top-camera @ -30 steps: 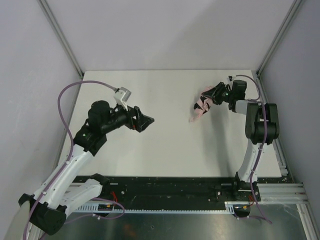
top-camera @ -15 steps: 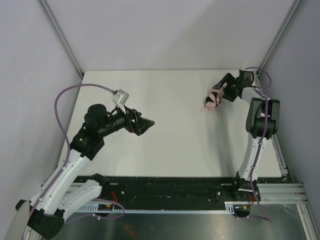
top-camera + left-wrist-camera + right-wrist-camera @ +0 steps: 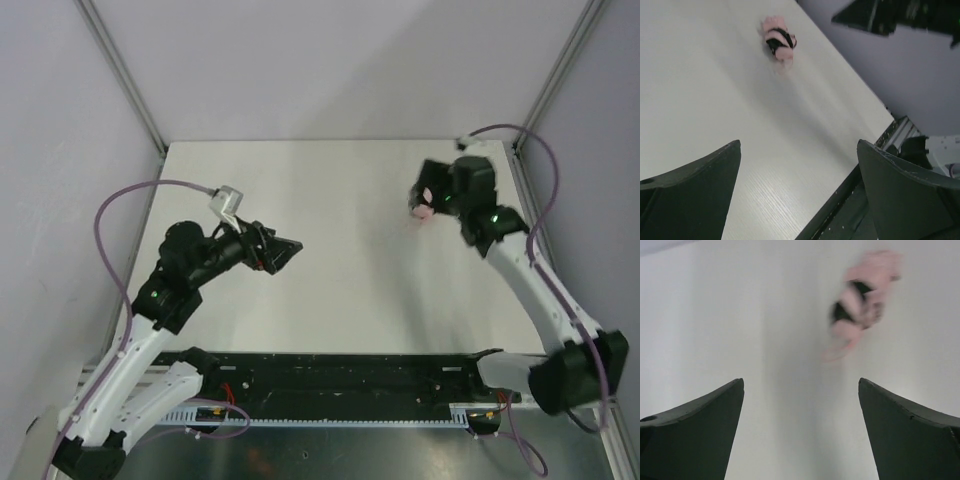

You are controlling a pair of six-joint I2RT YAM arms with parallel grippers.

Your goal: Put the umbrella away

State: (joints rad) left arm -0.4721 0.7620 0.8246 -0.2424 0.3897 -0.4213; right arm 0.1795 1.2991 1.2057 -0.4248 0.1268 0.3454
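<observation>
- Top view: the umbrella [image 3: 420, 208], a small pink bundle, sits on the far right part of the table [image 3: 350, 300], partly hidden beneath the right gripper [image 3: 428, 192]. Its axis cannot be read here. The left gripper [image 3: 284, 253] hangs well apart at mid-left, jaws spread and empty. Risk: a descent from this overlap could strike the bundle and push it toward the right edge.
- Left wrist view: the left gripper [image 3: 797, 145] stands wide, with only table between its fingers. The umbrella [image 3: 778, 42] lies far ahead, its long axis running from upper left to lower right, and a dark band [image 3: 777, 37] crosses its middle. Risk: if that band slips, the fabric would likely loosen.
- Right wrist view: the right gripper [image 3: 800, 382] is wide and holds nothing. The umbrella [image 3: 860, 302] lies ahead, right of centre and blurred. Its long axis slants from upper right to lower left, with what seems a pale loop at the lower end. Risk: a straight closing would miss, and the blur comes from the gripper's own motion.
</observation>
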